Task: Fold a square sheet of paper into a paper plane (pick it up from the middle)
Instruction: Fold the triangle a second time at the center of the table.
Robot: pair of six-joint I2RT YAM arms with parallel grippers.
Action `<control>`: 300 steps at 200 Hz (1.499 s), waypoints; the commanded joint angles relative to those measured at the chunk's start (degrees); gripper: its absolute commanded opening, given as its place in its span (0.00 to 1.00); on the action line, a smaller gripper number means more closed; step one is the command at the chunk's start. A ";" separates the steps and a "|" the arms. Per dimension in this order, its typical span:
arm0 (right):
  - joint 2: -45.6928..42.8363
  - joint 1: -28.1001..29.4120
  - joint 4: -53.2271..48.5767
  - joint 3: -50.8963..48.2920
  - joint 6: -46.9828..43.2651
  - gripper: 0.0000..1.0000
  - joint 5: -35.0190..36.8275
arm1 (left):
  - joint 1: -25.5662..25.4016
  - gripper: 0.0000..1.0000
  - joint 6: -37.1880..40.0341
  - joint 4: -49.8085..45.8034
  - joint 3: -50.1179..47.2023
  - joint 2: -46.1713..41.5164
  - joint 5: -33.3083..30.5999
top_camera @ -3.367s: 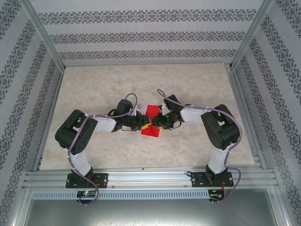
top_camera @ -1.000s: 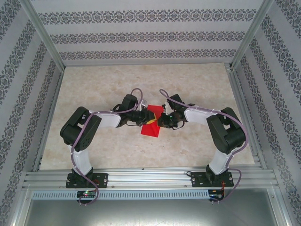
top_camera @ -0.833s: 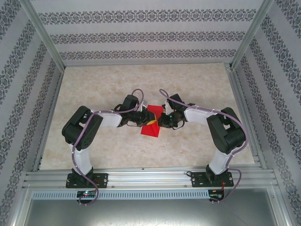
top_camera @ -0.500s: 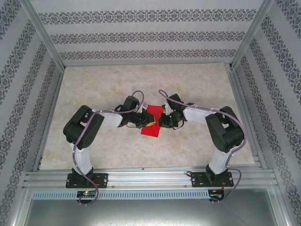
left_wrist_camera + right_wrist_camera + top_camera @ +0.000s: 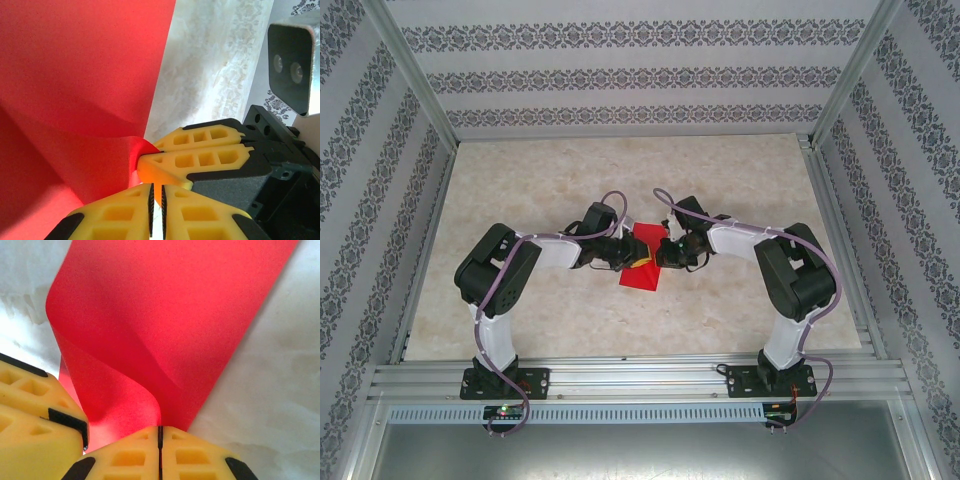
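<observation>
— Square sheet of paper (image 5: 642, 272), where?
— Mid table (image 5: 620, 180), bright red, partly folded, caught between both end effectors.
— Nearest first, then?
— Aluminium rail (image 5: 640, 378) along the near edge, with both arm bases bolted on. Further in, elbows bent inward, wrists pointed at each other over the red.
— Right end effector (image 5: 160, 430)?
— Clamped tight, yellow fingers pressed together on a curled-up fold of the sheet.
— Left end effector (image 5: 156, 190)?
— Narrow: black pads nearly together, with just a thin slit between. Paper in that slit or not, cannot tell. Just beside the right one, fingertips close to touching.
— And beyond?
— Rest of the sheet spread away from the fingers over pale marbled table, one side lifted in a soft curve. Farthest back, patterned walls (image 5: 640, 80).
</observation>
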 commanded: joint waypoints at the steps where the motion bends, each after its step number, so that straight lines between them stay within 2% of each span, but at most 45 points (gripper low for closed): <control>1: 1.40 -0.46 -0.94 1.41 -2.12 0.07 0.42 | -0.94 0.16 1.78 -2.00 1.46 0.60 -0.54; 251: 0.96 -0.90 -0.94 2.10 -4.68 0.06 -0.14 | -1.07 0.11 3.62 -6.75 2.66 2.33 -2.98; 300: 1.00 -0.90 -1.28 1.94 -4.94 0.06 -2.04 | -1.05 0.11 2.56 -3.66 1.07 -0.94 -2.68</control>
